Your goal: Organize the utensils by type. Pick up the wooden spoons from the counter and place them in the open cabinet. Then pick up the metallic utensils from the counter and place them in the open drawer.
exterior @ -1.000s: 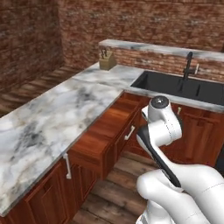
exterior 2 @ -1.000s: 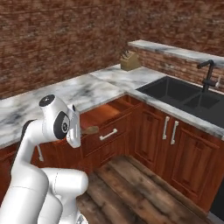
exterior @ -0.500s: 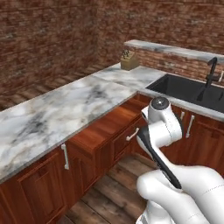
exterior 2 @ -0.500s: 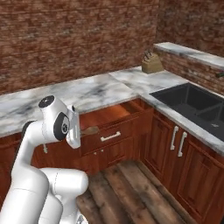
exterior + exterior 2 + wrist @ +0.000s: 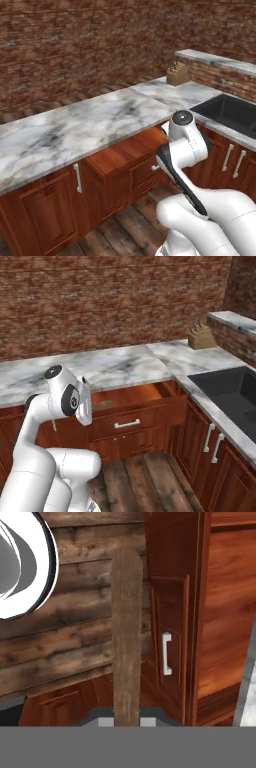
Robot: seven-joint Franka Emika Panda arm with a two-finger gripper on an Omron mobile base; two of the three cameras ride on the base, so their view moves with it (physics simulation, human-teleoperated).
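hand view: end effector [image 5: 125, 721] grips a wooden spoon [image 5: 125, 632]

One worktop [image 5: 90, 125] runs along the brick wall and turns the corner. One open drawer [image 5: 137, 406] sits beneath it. One knife block [image 5: 201, 337] stands in the corner, and one black sink [image 5: 227, 387] is set into the slab. One wooden spoon [image 5: 126, 637] shows, with one white arm [image 5: 187, 150]. Beside the sink, two cabinet door handles [image 5: 209, 437] show.
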